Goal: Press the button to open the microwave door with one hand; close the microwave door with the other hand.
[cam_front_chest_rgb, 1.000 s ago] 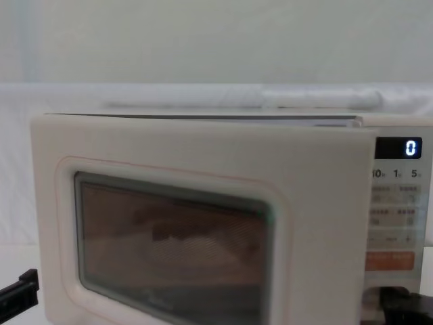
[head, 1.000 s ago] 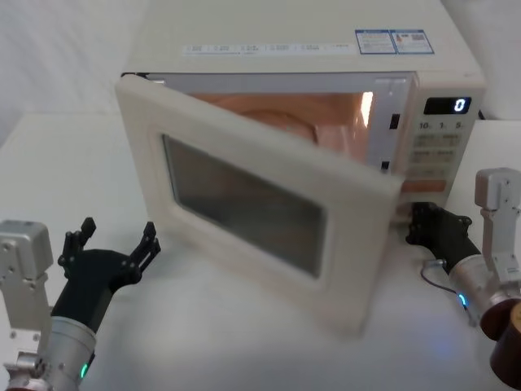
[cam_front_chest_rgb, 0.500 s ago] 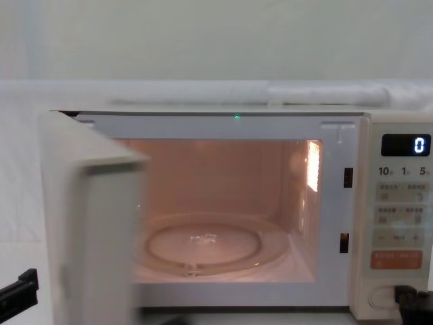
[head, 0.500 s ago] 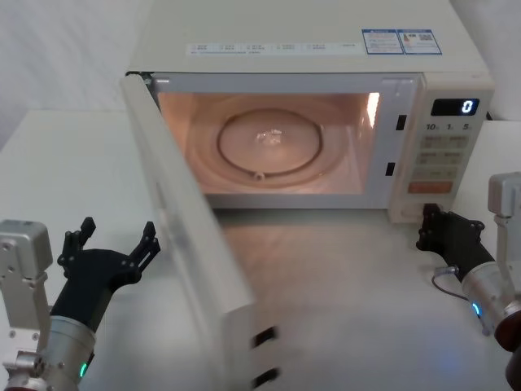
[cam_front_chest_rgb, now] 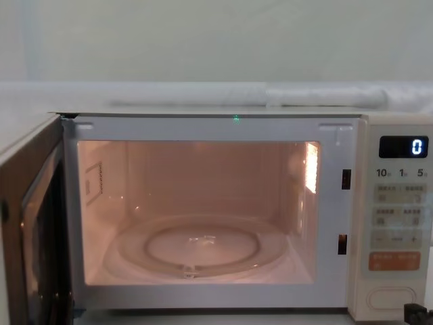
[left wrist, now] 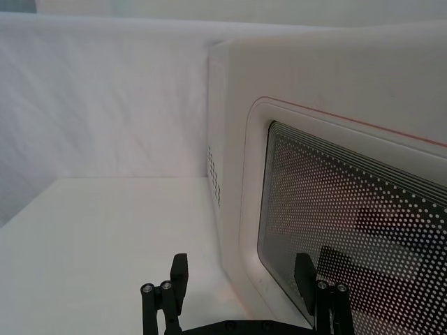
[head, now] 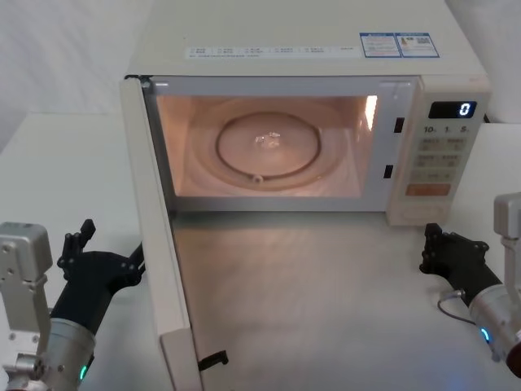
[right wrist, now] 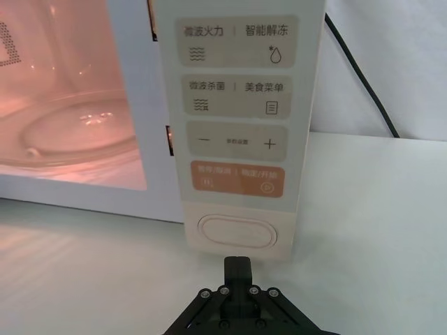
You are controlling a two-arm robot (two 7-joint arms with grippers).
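Note:
The microwave door point(head: 163, 261) stands swung wide open, edge-on toward me, with the lit cavity exposed. In the left wrist view its outer face and dotted window point(left wrist: 349, 209) are close in front of my open left gripper point(left wrist: 241, 279). From the head camera, the left gripper point(head: 110, 251) sits just left of the door, one finger partly hidden behind it. The cream oval button point(right wrist: 237, 232) lies at the foot of the control panel, under the orange key point(right wrist: 237, 179). My right gripper point(right wrist: 236, 269) is shut, a short way in front of the button and not touching it point(head: 444, 248).
A glass turntable point(head: 269, 147) lies in the lit cavity. The display point(cam_front_chest_rgb: 402, 146) reads 0. A black cord point(right wrist: 363, 77) runs behind the microwave's right side. White tabletop point(head: 326, 293) spreads before the cavity, between both arms.
The door swung from nearly closed to fully open at the left. My right gripper drew back from the control panel. The left arm stayed put.

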